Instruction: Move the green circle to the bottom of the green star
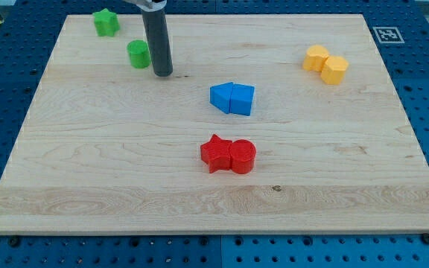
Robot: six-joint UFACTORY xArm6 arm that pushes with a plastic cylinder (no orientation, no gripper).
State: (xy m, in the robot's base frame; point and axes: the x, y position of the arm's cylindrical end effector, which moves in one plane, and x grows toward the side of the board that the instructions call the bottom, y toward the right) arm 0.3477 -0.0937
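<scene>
Pincer there is none on this arm, so nothing can be gripped or held; my tip (163,73) rests on the wooden surface (125,186) just to the view's right of the green circle (138,53) and a little lower, close beside it, though I cannot tell whether the two touch. The green circle lies below and to the view's right of the green star (105,22), near it but apart. Judging from this, the pushing step is in hand and nearly done: the circle needs only a short nudge toward the view's left to sit straight under the star. That calls for a gentle sideways push from my tip's present side, stopping before the circle overshoots or bumps the star.
</scene>
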